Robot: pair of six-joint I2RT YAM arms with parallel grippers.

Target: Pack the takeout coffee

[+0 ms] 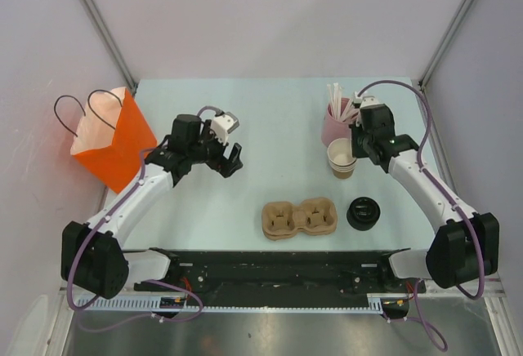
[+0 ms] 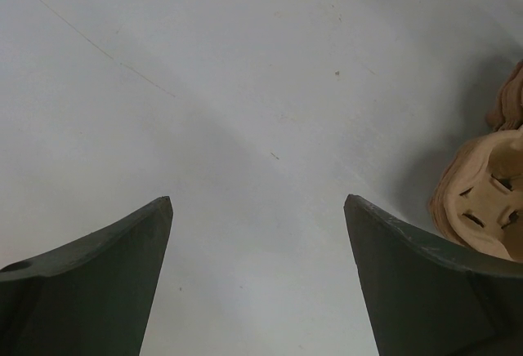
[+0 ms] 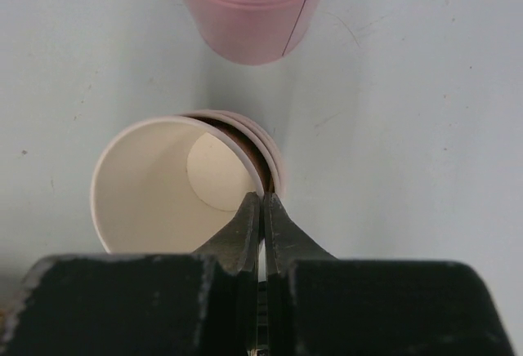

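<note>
The takeout coffee with its lid on is out of view. A stack of lidless brown paper cups [image 1: 342, 158] with white insides [image 3: 163, 184] stands in front of the pink straw holder [image 1: 335, 123]. My right gripper [image 3: 263, 197] is shut on the top cup's rim, one finger inside the cup and one outside; from above the right gripper [image 1: 357, 150] sits at the stack's right side. My left gripper [image 1: 229, 160] hovers left of centre, and its wrist view shows the left gripper [image 2: 257, 201] open over bare table with nothing between the fingers.
A brown pulp cup carrier [image 1: 299, 218] lies at centre front, and its edge shows in the left wrist view as the carrier [image 2: 486, 201]. A loose black lid [image 1: 363, 212] sits to its right. An orange paper bag [image 1: 114, 140] stands at the left edge. The pink holder [image 3: 253, 13] is just beyond the cups.
</note>
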